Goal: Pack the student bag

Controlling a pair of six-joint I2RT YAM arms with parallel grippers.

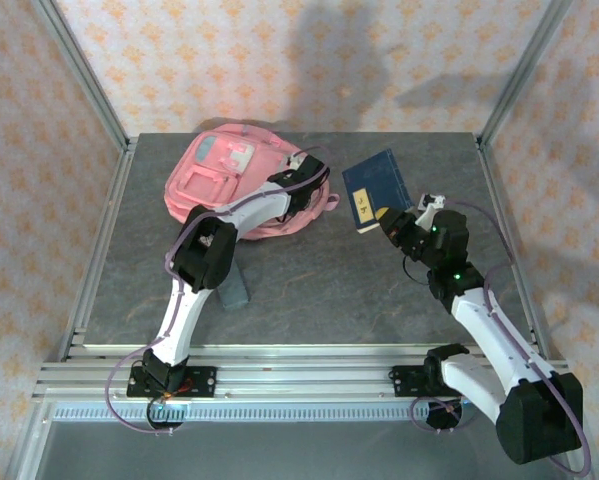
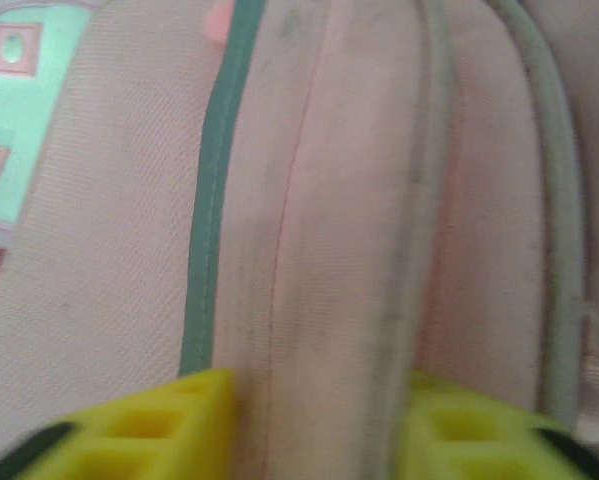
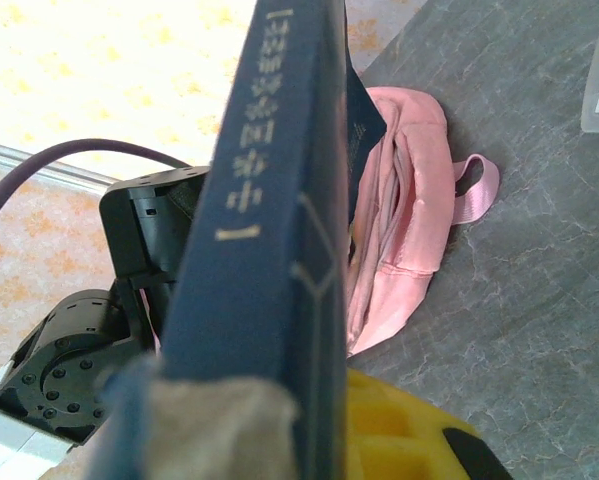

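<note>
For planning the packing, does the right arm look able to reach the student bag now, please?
Probably yes: bare table lies between the right gripper, holding the blue book, and the student bag.

Blurry student bag fabric; left gripper fingers cut off; book lettering illegible.

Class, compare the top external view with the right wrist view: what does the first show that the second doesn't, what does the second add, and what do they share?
Top external: the whole table and front rail, the front cover of the book with its pale label, and the patched front of the student bag. Right wrist: the book's spine with gold lettering, close up, and the bag edge-on. Shared: the pink bag lying on the table and the blue book clamped in the right gripper.
</note>
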